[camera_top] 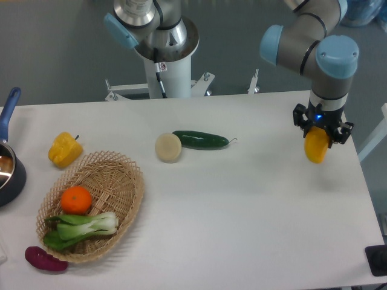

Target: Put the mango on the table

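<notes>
Yellow-orange and smooth, the mango [315, 148] hangs lengthwise from the gripper [320, 128], whose black jaws are pinched on its upper end. That leaves the fruit's lower tip pointing down at the table [254, 205] near its right edge. The tip hangs clear above the white top (a faint shadow lies just beneath it). Held by its top, the fruit can be lowered and released without the fingers meeting the surface; my guess is that the placing is nearly done, with only the final descent and release left.

Well apart to the left lie a cucumber [201, 140] and a pale round item [168, 147], touching each other. Further left are a yellow pepper [64, 149] and a wicker basket [130, 181] holding an orange [76, 200] and a bok choy [84, 228].
</notes>
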Tool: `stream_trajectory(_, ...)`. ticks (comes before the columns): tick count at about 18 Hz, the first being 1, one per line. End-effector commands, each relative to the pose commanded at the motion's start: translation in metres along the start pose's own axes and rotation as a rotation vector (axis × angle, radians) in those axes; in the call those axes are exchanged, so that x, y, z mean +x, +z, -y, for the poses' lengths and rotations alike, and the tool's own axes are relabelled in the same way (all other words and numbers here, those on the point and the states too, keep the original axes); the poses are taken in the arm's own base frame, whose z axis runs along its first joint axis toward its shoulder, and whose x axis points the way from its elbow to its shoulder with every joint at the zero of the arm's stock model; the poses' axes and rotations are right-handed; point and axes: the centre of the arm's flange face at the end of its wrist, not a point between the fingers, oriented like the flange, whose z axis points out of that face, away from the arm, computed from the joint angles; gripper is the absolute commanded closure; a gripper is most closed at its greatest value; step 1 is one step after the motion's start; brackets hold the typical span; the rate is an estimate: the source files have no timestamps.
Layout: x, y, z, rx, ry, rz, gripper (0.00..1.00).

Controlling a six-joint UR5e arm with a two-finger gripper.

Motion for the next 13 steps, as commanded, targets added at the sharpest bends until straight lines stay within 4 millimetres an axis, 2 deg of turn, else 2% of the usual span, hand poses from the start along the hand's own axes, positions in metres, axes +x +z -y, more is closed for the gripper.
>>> stream_trajectory(10, -0.003, -0.003, 0.005, -0.010, -0.001, 0.008, 0.66)
stream_trajectory(13, 0.008, 0.002, 0.036, -0.034, 0.045, 0.005, 0.66)
